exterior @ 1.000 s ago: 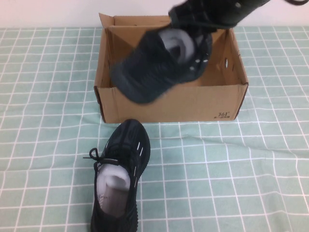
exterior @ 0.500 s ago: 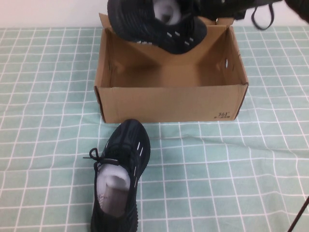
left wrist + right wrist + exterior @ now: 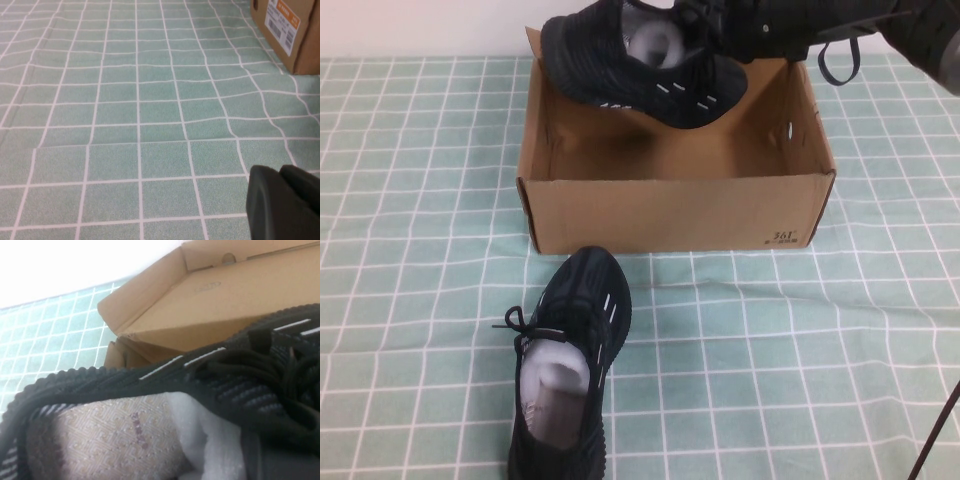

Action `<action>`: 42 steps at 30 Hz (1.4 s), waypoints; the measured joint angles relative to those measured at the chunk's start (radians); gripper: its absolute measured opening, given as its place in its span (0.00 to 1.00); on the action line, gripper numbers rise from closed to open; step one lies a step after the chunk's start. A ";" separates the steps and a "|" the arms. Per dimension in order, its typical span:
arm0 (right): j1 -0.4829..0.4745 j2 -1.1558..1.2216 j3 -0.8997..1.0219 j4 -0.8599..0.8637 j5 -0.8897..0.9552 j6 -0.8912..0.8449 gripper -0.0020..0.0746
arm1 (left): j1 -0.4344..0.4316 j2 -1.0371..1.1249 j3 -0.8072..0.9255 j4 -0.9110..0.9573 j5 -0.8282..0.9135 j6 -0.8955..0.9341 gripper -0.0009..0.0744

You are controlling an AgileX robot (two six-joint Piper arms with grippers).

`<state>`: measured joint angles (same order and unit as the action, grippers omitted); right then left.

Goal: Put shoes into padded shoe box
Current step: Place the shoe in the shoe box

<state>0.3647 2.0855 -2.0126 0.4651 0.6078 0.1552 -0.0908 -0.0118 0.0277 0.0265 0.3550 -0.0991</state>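
The right claw (image 3: pixel 745 30), at the top of the frame, holds one black shoe (image 3: pixel 640 60) over the back of the brown box (image 3: pixel 670 215). The other shoe (image 3: pixel 565 370) lies on the desk (image 3: pixel 820 340), lower left. The left claw (image 3: pixel 282 202) is closed, holding nothing.

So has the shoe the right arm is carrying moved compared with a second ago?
Yes. The carried shoe, held by the right gripper, went from over the shoe box's front wall to its far rim.
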 joint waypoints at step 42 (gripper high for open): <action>-0.006 -0.058 0.064 -0.215 0.023 0.256 0.05 | 0.000 0.000 0.000 0.000 0.000 0.000 0.02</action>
<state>0.3584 2.0275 -1.9489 0.2506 0.6311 0.4113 -0.0908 -0.0118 0.0277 0.0265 0.3550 -0.0991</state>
